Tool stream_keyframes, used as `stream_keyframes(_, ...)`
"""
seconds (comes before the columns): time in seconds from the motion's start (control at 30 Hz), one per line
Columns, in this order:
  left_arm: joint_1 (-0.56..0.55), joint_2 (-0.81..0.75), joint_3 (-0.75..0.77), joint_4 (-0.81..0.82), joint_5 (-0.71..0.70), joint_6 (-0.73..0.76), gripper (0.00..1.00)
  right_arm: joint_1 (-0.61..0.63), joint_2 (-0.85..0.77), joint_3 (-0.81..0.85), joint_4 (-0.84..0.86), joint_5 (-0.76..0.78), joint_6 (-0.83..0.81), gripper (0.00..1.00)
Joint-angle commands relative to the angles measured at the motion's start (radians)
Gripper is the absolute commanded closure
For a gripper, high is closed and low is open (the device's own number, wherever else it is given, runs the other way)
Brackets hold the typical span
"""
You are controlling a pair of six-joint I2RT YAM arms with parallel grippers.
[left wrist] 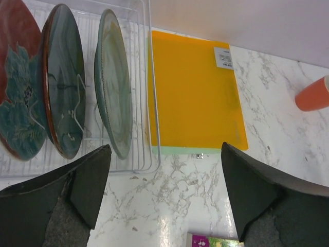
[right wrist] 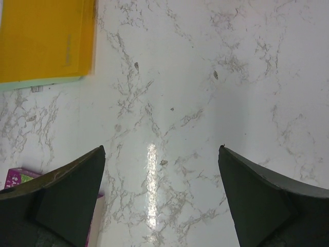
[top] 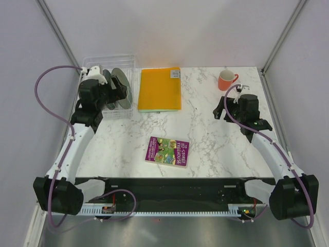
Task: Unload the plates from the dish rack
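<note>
The clear dish rack (top: 129,60) stands at the table's back left. In the left wrist view the dish rack (left wrist: 146,118) holds three upright plates between its wires: a red one with teal blotches (left wrist: 18,103), a glossy dark teal one (left wrist: 64,87) and a matte grey-green one (left wrist: 113,82). My left gripper (top: 116,92) (left wrist: 165,149) hovers open just in front of the rack's near right corner, with nothing between its fingers. Over bare marble at the right, my right gripper (top: 224,106) (right wrist: 161,149) is open and empty.
An orange folder (top: 160,88) (left wrist: 193,92) (right wrist: 43,38) lies right beside the rack. An orange mug (top: 226,80) (left wrist: 312,95) stands at the back right. A colourful book (top: 167,151) (right wrist: 13,177) lies near the table's middle front. Walls enclose the table on three sides.
</note>
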Motion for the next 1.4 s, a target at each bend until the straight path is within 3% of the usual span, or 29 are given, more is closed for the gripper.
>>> stream_keyframes(0.0,0.001,0.055,0.033,0.144,-0.061,0.052,0.05,0.004,0.007,0.051,0.010,-0.021,-0.023,0.02)
stream_keyframes(0.17,0.001,0.177,0.099,0.202,-0.165,0.104,0.05,0.002,0.033,0.055,0.024,-0.014,-0.035,0.02)
stream_keyframes(0.63,0.001,0.539,0.296,0.210,-0.284,0.207,0.09,0.002,0.143,0.069,0.039,0.006,-0.066,0.02)
stream_keyframes(0.77,0.001,0.586,0.318,0.211,-0.281,0.207,0.44,0.002,0.166,0.067,0.042,0.015,-0.078,0.02)
stream_keyframes(0.93,0.001,0.624,0.349,0.188,-0.282,0.217,0.55,0.002,0.163,0.066,0.035,0.028,-0.081,0.02)
stream_keyframes(0.97,0.000,0.632,0.352,0.185,-0.284,0.219,0.76,0.002,0.156,0.064,0.033,0.031,-0.081,0.02)
stream_keyframes(1.0,0.001,0.635,0.355,0.180,-0.287,0.220,0.90,0.002,0.153,0.064,0.033,0.031,-0.079,0.02)
stream_keyframes(1.03,0.000,0.638,0.366,0.173,-0.296,0.219,0.98,0.004,0.150,0.063,0.033,0.034,-0.079,0.02)
stream_keyframes(1.2,-0.005,0.656,0.411,0.139,-0.319,0.237,0.98,0.002,0.128,0.054,0.024,0.042,-0.079,0.02)
stream_keyframes(1.37,-0.043,0.650,0.481,0.111,-0.451,0.321,0.98,0.002,0.105,0.051,0.010,0.054,-0.075,0.02)
